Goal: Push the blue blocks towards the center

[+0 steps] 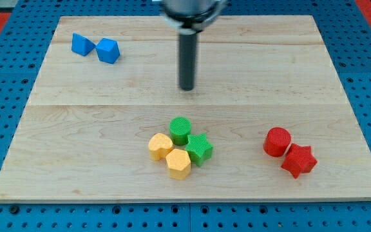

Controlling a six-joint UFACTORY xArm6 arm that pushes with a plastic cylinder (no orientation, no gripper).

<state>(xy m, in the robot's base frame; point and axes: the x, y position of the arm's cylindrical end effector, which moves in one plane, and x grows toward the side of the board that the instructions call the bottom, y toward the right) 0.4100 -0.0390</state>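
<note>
Two blue blocks sit in the surface's point(76, 122) top-left corner — a blue one point(82, 44) of triangular outline on the view's left and a blue polygon-shaped one point(109, 51) just beside it on the right, their near edges touching or almost so. Both lie well apart from the middle of the wooden board. My tip point(187, 87) stands near the board's centre, a little toward the view's top, far to the right of the blue pair and touching no block. As for the end effector, it is a plain dark rod with nothing to open or close, and it has hold of nothing. Below the tip, toward the view's bottom, four blocks cluster together: a green cylinder point(180, 129), a green star point(199, 149) just right of and below it, a yellow block point(160, 146) with a rounded outline on the left, and a yellow hexagon point(178, 164) lowest of the group — each close against its neighbours. At the view's lower right, a red cylinder point(277, 141) stands with a red star point(299, 160) touching it on its lower right.
</note>
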